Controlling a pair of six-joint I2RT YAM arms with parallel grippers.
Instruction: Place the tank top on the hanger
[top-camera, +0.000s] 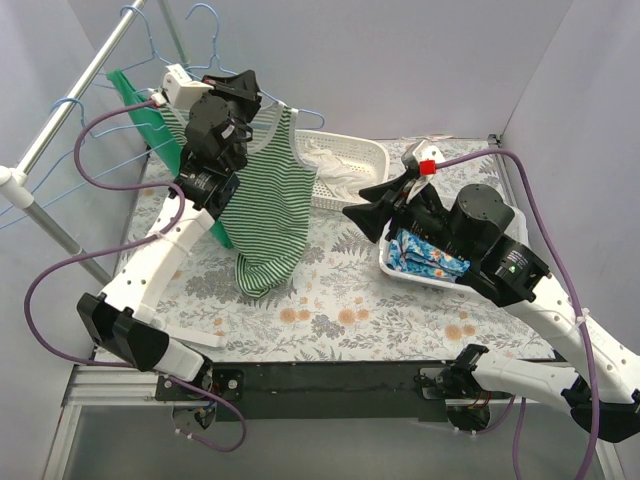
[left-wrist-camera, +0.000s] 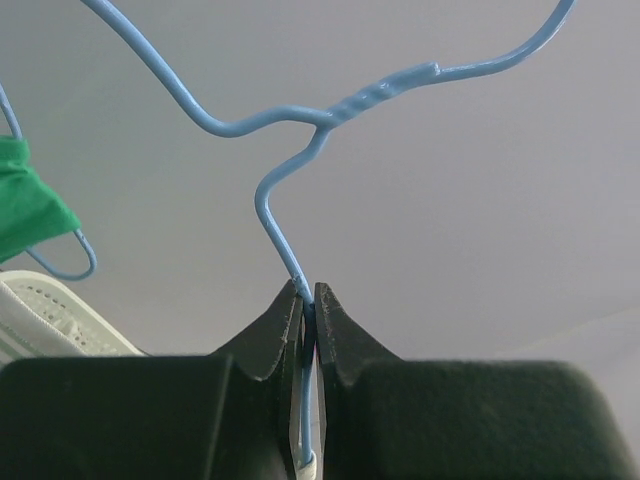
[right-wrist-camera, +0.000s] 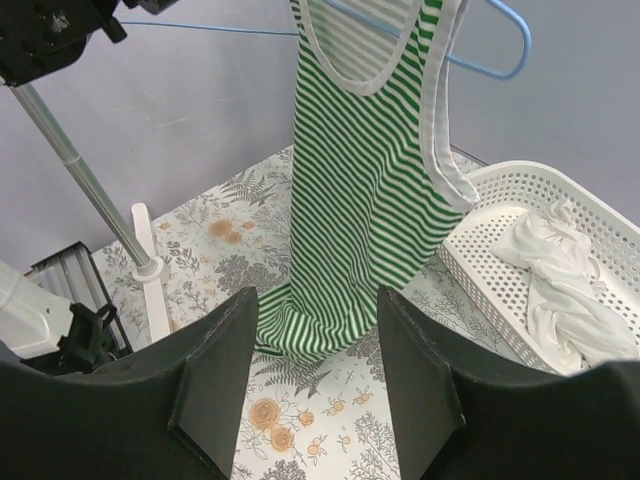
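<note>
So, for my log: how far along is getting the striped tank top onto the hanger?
Nearly done: the tank top hangs from the hanger, hem resting on the table. In hand: the left end effector is clamped on the hanger's wire; the right end effector is open and empty. Left: perhaps seating both straps, which I can't confirm, then releasing.

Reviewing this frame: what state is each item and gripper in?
tank top: hanging from the hanger, hem resting on the table.
hanger: held up, clamped by the left gripper.
left gripper: shut on the hanger wire.
right gripper: open, empty.
white basket: holds a crumpled white cloth.
</note>
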